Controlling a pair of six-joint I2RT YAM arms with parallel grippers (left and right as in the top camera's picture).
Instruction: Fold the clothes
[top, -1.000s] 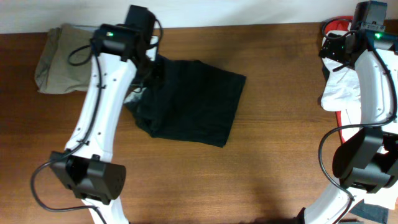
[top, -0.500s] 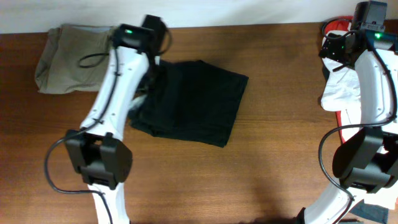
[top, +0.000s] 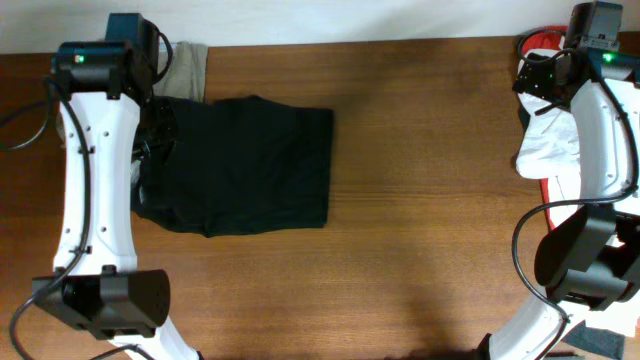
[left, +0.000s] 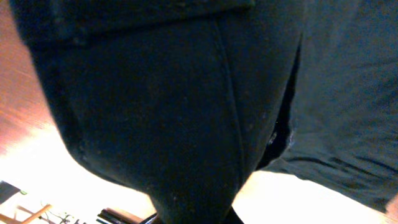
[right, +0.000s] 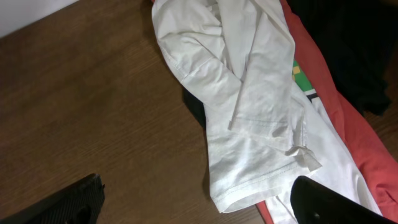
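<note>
The large black garment (top: 245, 165) lies folded at the table's left and fills the left wrist view (left: 186, 112). My left gripper (left: 193, 218) is shut on its left edge, the jaws almost hidden by cloth; in the overhead view it sits under the arm (top: 150, 150). A strip of the khaki garment (top: 187, 68) shows behind the black one. My right gripper (right: 199, 208) is open and empty above the sleeve of a white garment (right: 249, 93), which lies on a red garment (right: 348, 143) at the far right (top: 548, 145).
The table's back edge meets a white wall (top: 350, 20). Bare brown tabletop (top: 430, 200) lies between the black garment and the right-hand pile. A dark garment (right: 348, 50) lies beyond the red one.
My left arm has swung to the left and dragged the black garment with it, so it now covers part of the khaki garment. The right arm has not moved.
</note>
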